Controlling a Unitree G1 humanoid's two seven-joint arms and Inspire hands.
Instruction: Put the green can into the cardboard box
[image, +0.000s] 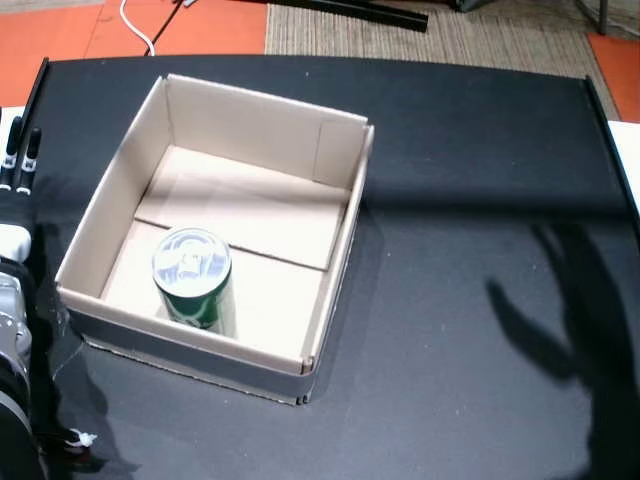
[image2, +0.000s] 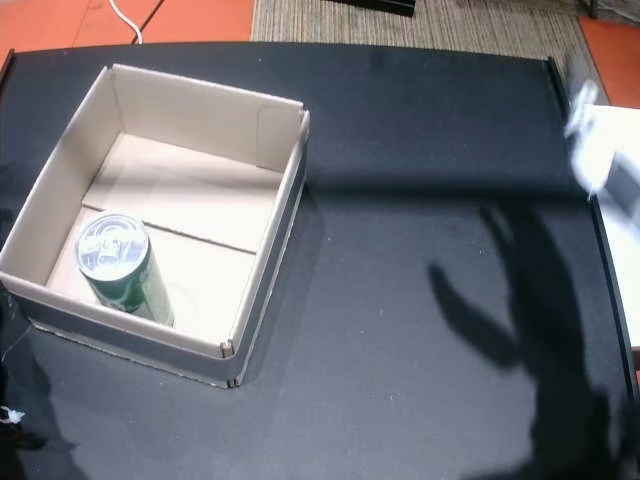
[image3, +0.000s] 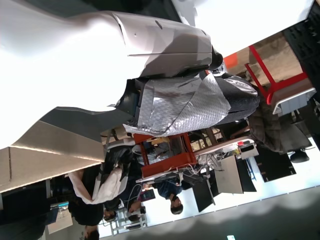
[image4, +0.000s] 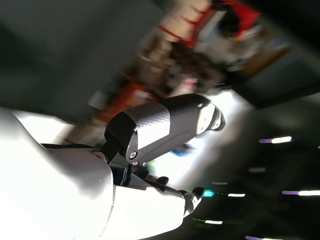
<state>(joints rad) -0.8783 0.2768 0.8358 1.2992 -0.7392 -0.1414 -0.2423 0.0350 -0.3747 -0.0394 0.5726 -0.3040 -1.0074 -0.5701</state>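
Note:
The green can (image: 194, 278) stands upright inside the cardboard box (image: 338, 160), near its front left corner; both head views show it, can (image2: 120, 264) and box (image2: 283, 205). Nothing holds the can. My left hand (image: 18, 160) hangs at the table's left edge beside the box, its fingers straight and empty. The left wrist view shows that hand (image3: 150, 65) with a tape-wrapped thumb (image3: 190, 102) and nothing in it. My right hand (image2: 603, 150) is a blurred white shape at the far right edge. In the right wrist view the right hand (image4: 125, 165) is empty, thumb (image4: 165, 125) stretched out.
A black table (image: 470, 200) carries the box on its left half. A spread-fingered shadow (image: 545, 310) falls on its right half. Orange floor and a woven mat (image: 440, 35) lie beyond the far edge. People and desks appear in the left wrist view.

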